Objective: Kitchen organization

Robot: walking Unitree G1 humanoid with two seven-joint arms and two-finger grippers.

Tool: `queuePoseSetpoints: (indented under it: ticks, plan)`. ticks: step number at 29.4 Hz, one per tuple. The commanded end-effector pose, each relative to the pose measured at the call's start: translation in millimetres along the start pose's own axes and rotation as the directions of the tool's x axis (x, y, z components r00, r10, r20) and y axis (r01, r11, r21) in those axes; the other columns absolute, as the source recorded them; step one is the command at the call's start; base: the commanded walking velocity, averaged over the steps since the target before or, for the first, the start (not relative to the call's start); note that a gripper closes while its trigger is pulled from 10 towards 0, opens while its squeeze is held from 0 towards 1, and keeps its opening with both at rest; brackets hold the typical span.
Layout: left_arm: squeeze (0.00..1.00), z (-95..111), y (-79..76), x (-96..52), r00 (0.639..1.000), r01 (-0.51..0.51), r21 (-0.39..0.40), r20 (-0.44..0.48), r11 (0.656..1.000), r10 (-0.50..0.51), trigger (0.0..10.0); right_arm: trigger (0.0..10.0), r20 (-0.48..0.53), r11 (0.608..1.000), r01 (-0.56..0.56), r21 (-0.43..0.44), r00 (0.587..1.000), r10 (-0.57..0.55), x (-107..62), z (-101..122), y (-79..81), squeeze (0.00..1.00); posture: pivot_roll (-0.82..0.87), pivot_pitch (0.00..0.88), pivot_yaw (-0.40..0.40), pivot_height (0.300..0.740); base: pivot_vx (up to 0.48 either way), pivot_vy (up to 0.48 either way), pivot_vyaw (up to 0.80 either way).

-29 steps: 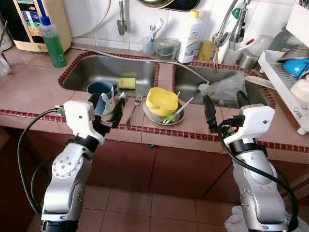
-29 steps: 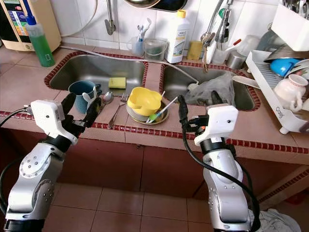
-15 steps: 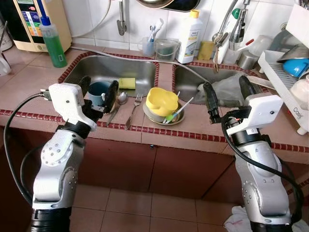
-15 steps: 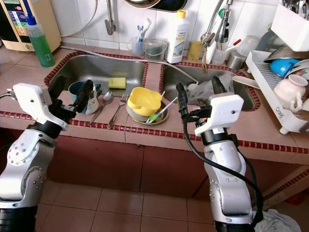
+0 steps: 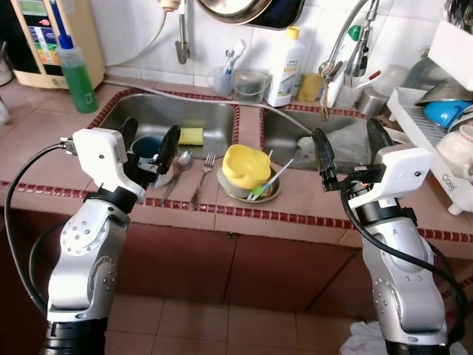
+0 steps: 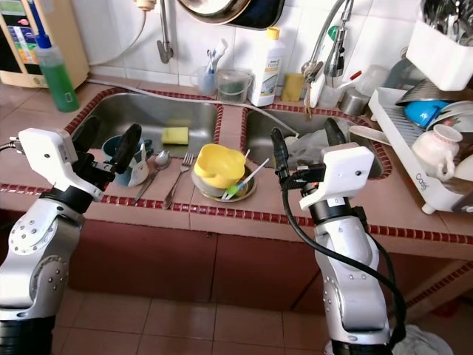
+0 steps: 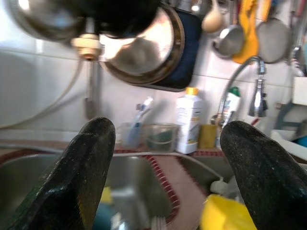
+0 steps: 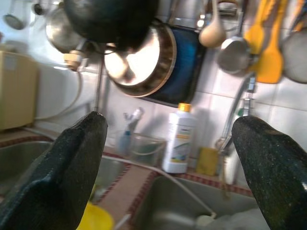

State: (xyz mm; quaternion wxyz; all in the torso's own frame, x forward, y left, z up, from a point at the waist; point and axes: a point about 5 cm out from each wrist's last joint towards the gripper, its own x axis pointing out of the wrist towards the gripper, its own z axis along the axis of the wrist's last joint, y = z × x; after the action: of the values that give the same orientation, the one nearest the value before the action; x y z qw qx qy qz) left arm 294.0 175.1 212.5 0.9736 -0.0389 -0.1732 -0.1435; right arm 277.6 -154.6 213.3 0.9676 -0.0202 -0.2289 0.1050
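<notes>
You are facing a tiled counter (image 5: 44,159) with two steel basins. On the strip between and in front of them stands a yellow bowl (image 5: 245,161) on a small plate (image 5: 275,194), with a green-tipped stick (image 5: 267,180) leaning out of it. Just to its left lie a fork (image 5: 202,181) and a spoon (image 5: 179,164), side by side on the tiles. A blue mug (image 5: 150,146) sits at the front edge of the left basin (image 5: 214,118), and a yellow sponge (image 5: 191,136) lies in that basin behind it. A crumpled plastic bag (image 5: 346,139) fills part of the right basin (image 5: 284,129).

Along the back wall you have a green soap bottle (image 5: 75,70), a white bottle (image 5: 285,58), a clear tub (image 5: 250,84) and a cup of toothbrushes (image 5: 222,74). A dish rack (image 5: 432,144) with a blue bowl (image 5: 452,115) stands at far right.

Your left gripper (image 5: 148,145) hovers with its fingers spread wide, well above the blue mug, holding nothing. Your right gripper (image 5: 347,148) is raised over the counter's front edge near the right basin, fingers also spread wide and empty, well apart from the yellow bowl.
</notes>
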Motion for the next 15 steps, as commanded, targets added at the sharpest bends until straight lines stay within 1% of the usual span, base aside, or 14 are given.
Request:
queuePoseSetpoints:
  ticks: [1,8,10,13,14,15]
  plan:
    - [0.0,1.4,-6.5,2.5,1.0,0.028,-0.01,0.005,1.0,-0.028,10.0,10.0,0.003,1.0,0.011,-0.01,1.0,-0.011,0.6,2.5,-5.3,0.0,0.08,0.0,-0.06,0.731,0.36,0.0,0.0]
    - [0.0,0.5,-6.2,2.6,1.0,0.021,-0.006,-0.002,1.0,-0.021,10.0,10.0,0.001,1.0,0.001,-0.004,1.0,-0.001,0.7,1.9,-3.9,0.0,0.08,0.0,-0.062,0.731,0.356,0.0,0.0]
    - [0.0,-0.2,-4.0,2.8,1.0,-0.013,0.008,-0.016,1.0,0.013,10.0,10.0,-0.002,1.0,-0.008,0.004,1.0,0.008,0.2,1.3,-1.7,0.0,0.09,0.0,-0.063,0.731,0.0,0.0,0.0]
    - [0.0,-0.3,-3.0,3.0,0.999,-0.025,0.014,-0.021,1.0,0.025,10.0,10.0,-0.006,1.0,-0.014,0.007,1.0,0.014,-0.2,0.8,-0.8,0.0,0.09,0.0,-0.063,0.731,0.0,0.0,0.0]
    - [0.0,-1.7,-1.5,4.0,0.998,-0.024,0.032,-0.049,0.999,0.025,10.0,10.0,-0.015,1.0,-0.022,0.016,1.0,0.022,-0.8,-0.2,0.4,0.0,0.08,0.0,-0.061,0.731,0.0,0.0,0.0]
    - [0.0,-1.8,3.5,6.6,0.995,-0.021,0.068,-0.093,0.997,0.028,10.0,10.0,-0.058,0.997,-0.055,0.058,0.997,0.058,-3.2,-4.6,4.3,0.0,0.08,0.0,-0.059,0.731,0.0,0.0,0.0]
